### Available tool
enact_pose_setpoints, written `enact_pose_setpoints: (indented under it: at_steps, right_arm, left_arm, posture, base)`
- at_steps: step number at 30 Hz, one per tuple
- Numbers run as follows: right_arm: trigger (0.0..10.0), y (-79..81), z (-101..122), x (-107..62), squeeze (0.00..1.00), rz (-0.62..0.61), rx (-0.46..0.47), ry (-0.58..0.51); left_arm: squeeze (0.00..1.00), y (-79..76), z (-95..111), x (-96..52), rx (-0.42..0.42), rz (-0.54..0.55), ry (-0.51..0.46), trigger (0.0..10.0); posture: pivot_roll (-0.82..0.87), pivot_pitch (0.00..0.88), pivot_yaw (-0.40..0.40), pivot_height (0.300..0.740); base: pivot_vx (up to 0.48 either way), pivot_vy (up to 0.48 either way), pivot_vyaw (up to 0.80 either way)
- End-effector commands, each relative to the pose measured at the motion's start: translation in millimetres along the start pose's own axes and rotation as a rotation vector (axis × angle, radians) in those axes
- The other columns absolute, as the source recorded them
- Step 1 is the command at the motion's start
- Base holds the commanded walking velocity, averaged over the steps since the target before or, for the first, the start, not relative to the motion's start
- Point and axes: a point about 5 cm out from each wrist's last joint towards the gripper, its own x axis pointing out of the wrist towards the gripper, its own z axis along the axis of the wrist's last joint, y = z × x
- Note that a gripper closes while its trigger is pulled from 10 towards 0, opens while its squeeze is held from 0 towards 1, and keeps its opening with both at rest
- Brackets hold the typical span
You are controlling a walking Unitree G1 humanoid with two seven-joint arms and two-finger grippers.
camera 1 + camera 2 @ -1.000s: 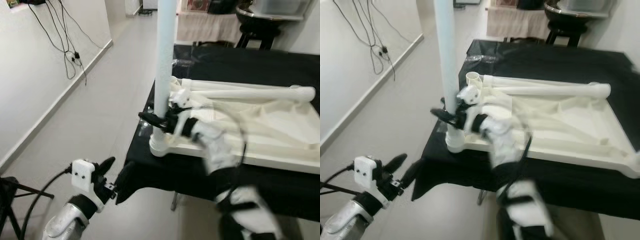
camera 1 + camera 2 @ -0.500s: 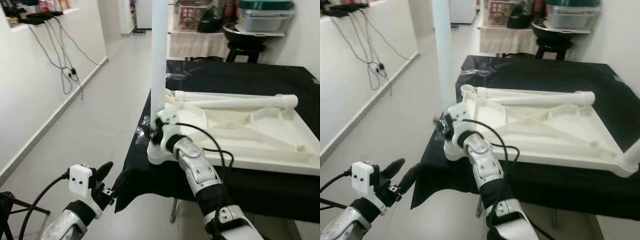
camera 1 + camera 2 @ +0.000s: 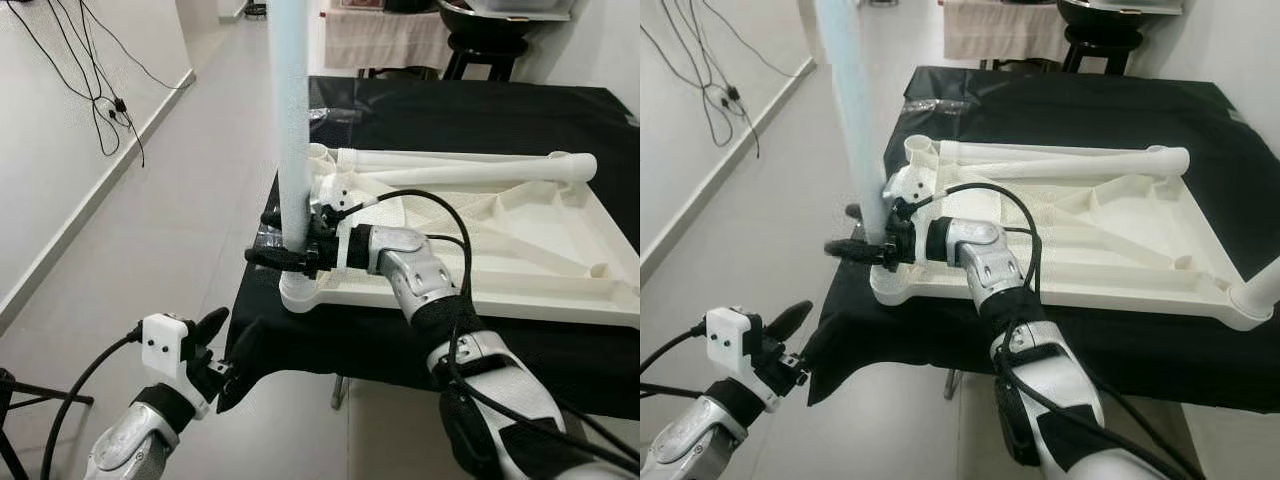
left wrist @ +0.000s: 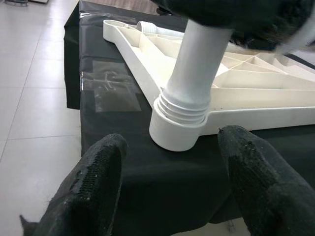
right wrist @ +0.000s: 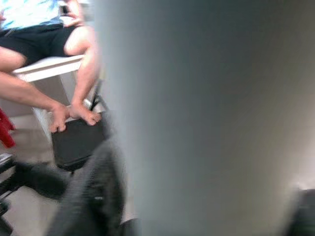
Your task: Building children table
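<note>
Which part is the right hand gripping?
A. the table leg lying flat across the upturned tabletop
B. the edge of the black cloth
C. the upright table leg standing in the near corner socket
C: the right hand closes around the upright table leg just above its corner socket in the upturned tabletop.

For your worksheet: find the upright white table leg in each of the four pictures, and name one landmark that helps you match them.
Left eye view: upright leg, left of centre, right gripper around it.
Right eye view: upper left.
Left wrist view: centre, rising from the corner socket.
Right wrist view: blurred, very close.
Shared landmark: round corner socket of the white tabletop, on the black cloth.
</note>
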Motion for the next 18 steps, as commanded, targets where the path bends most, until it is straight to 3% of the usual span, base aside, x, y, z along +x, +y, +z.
enact_pose_setpoints:
  at_steps: [1, 7, 15, 16, 17, 18]
  right_arm:
    - [0.0, -2.6, 7.2, 5.1, 0.0, -0.019, -0.008, -0.021]
    - [0.0, -5.7, 8.7, 5.0, 0.0, -0.035, 0.006, -0.029]
    - [0.0, -11.2, -3.3, -19.7, 0.0, -0.076, -0.023, -0.028]
    - [0.0, -4.3, -25.1, -22.1, 0.0, -0.313, -0.033, 0.016]
    - [0.0, 32.2, -54.3, -14.1, 0.0, -0.468, -0.01, 0.064]
    - [0.0, 32.2, -54.3, -14.1, 0.0, -0.468, -0.01, 0.064]
  left_arm:
    - [0.0, 0.7, -4.1, -0.7, 0.002, 0.01, 0.013, 10.0]
    - [0.0, 0.3, -4.7, -0.5, 0.004, 0.011, 0.013, 10.0]
    - [0.0, -2.3, -4.4, -2.0, 0.001, 0.008, 0.011, 10.0]
    - [0.0, -2.6, -3.2, -4.7, 0.0, 0.008, 0.01, 10.0]
    - [0.0, -2.0, -1.0, -6.6, -0.004, 0.007, 0.01, 10.0]
    - [0.0, -2.0, -1.0, -6.6, -0.004, 0.007, 0.01, 10.0]
  posture:
    - [0.09, 0.093, -0.031, 0.74]
    - [0.09, 0.096, -0.031, 0.74]
    - [0.05, 0.113, -0.03, 0.74]
    - [0.04, 0.128, -0.029, 0.74]
    - [0.01, 0.141, 0.013, 0.74]
    - [0.01, 0.141, 0.013, 0.74]
  base:
    - [0.0, 0.0, 0.0]
    - [0.0, 0.0, 0.0]
    - [0.0, 0.0, 0.0]
    - [0.0, 0.0, 0.0]
    - [0.0, 0.0, 0.0]
    - [0.0, 0.0, 0.0]
